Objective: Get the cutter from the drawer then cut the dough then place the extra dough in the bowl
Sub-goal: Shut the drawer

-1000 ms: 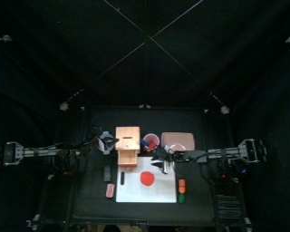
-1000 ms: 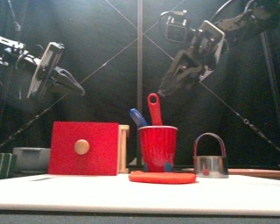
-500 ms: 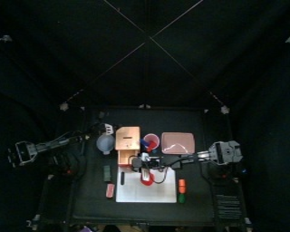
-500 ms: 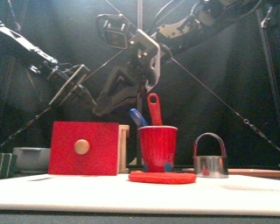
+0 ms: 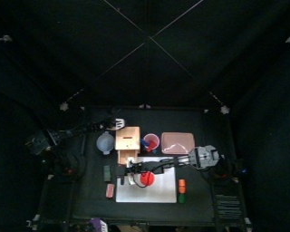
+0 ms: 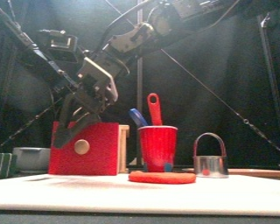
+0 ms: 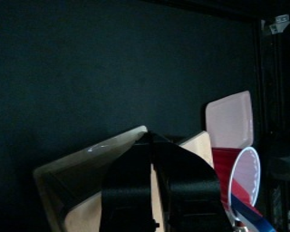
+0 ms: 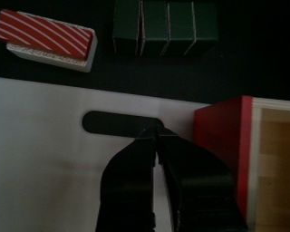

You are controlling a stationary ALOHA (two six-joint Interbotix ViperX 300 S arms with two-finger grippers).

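Spotting the cutter standing upright, wire handle up, just right of the red cup in the front view, with nothing touching it. Finding the dough lying flat as a red disc on the white cutting board, in front of the cup. Seeing the right gripper reaching past the middle from the right side, well apart from the cutter and on the other side of the cup from it, hanging tilted before the red drawer front of the wooden box. Noting its jaws pinched together on nothing, tips over the board beside the drawer front in the right wrist view. Making out a dark green sushi roll and a red-and-white striped toy lying off the board there. Placing the left gripper at the left, beyond the box from the cutter, jaws likewise pressed together and empty. Finding the blue-grey bowl left of the box and the pink tray right of the cup.
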